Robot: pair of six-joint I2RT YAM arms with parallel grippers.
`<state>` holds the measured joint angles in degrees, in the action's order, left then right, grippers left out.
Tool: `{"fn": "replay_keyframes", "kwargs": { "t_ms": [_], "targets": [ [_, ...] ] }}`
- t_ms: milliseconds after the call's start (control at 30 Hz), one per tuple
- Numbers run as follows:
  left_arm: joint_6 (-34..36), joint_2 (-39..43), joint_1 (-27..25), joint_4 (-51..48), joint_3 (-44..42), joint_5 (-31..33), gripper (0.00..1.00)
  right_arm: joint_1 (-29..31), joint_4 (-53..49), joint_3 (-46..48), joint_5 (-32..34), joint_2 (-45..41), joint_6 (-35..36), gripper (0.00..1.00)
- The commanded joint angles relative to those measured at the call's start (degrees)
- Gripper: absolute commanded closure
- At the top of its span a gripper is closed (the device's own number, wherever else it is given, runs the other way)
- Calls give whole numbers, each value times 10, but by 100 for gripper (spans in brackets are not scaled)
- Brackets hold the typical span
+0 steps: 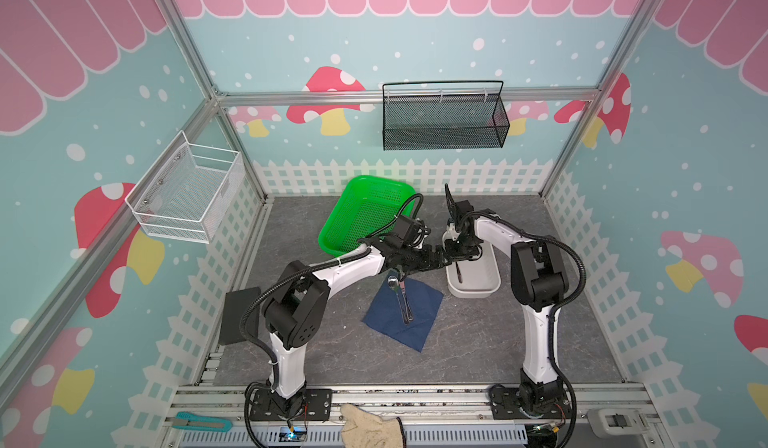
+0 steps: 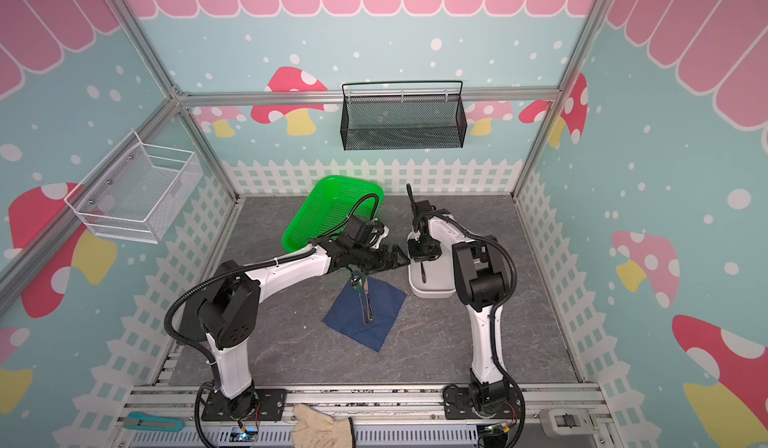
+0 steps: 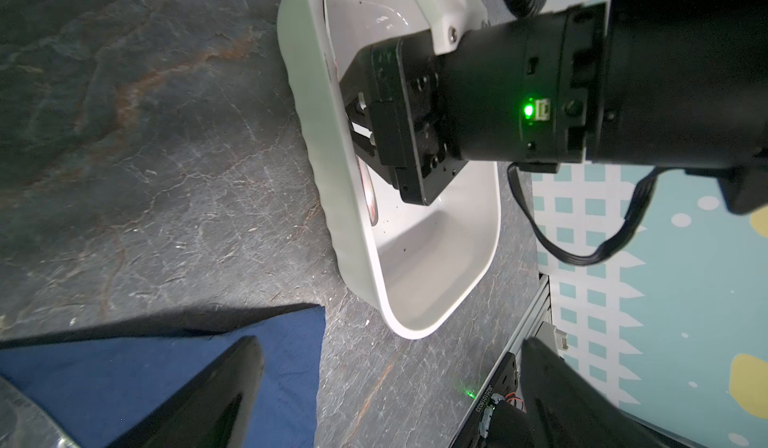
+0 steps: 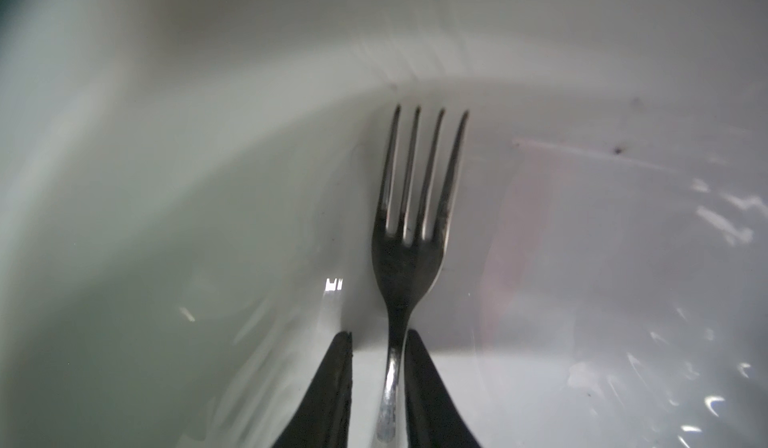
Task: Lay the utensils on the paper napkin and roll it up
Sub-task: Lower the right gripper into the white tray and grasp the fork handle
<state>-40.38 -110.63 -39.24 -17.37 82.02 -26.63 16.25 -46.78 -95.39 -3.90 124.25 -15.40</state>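
**Right wrist view: the slim silver metal fork (image 4: 411,238) lies in the white plastic tub (image 4: 582,92), between the fingers**

We see the fork flat on the floor of the tub, close to one wall, with its prongs pointing away from the camera. The right gripper (image 4: 380,333) stands over its neck with the jaws only a little apart. One finger seems to touch the handle, and on the other side a gap shows. So we judge that it is not clamped and the fork is not yet lifted.

We expect the fork to be light, stiff and smooth, so it can slip or turn between the pads. The narrow neck just below the prongs looks like the best place to hold it. The grip should go across the width, and the wall beside it leaves little room.

Apart from the fork, what we can see of the tub is empty.

The dark navy blue square paper napkin (image 1: 422,313) lies flat on the table near the tub, on the side of the left arm. On it rest a silver metal spoon (image 1: 392,282) and a second slim silver piece (image 1: 402,287) just beside it, which we cannot name. The paper is thin, soft and very light, and we think it will shift or tear if it is pulled. For the rolling it should be pinched gently at a corner.

The left gripper (image 3: 390,344) hangs between the tub and the napkin. Its jaws are wide apart and hold nothing.

The green perforated plastic basket (image 1: 365,213) stands near the tub, farther back. The part of it not hidden by the arm is empty.
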Motion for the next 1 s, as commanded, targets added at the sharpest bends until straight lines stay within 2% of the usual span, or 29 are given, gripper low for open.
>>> {"fn": "replay_keyframes", "kwargs": {
  "t_ms": [0, 967],
  "targets": [
    [9, 8, 0, -5, 3, 4, 2, 3, -34, 3, 35, 20, 5, 75],
    [13, 28, 0, -5, -11, 14, 0, 3, -23, 43, 23, 16, 15, 79]
  ]
}}
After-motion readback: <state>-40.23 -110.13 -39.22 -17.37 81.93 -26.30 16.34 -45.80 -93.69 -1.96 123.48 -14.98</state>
